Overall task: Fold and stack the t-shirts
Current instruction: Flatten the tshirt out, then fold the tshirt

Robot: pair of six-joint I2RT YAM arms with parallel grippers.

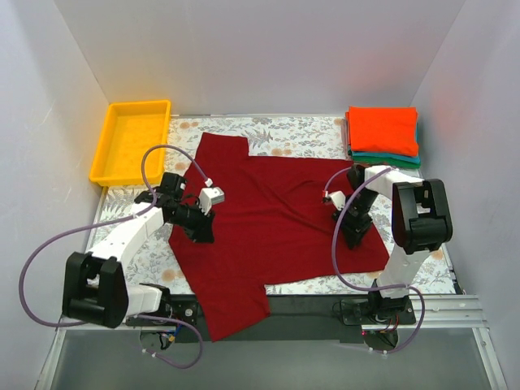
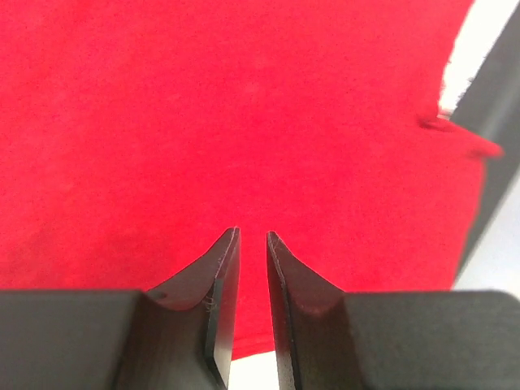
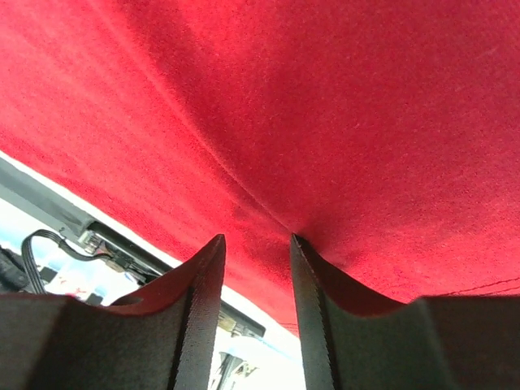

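While the dark crimson t-shirt (image 1: 276,219) lay spread open on the grey floral cloth (image 1: 292,134), a gripper stood at each of its sides.
The left gripper (image 2: 252,234) hovered at the shirt's left edge, its jaws a narrow slit apart with nothing between them. The right gripper (image 3: 256,237) stood open at a raised fold near the right edge, a crease running into its jaws. The orange-red t-shirt (image 1: 382,130) sat folded atop the teal t-shirt (image 1: 390,160) in the far right corner, well apart from the yellow tray (image 1: 130,142).
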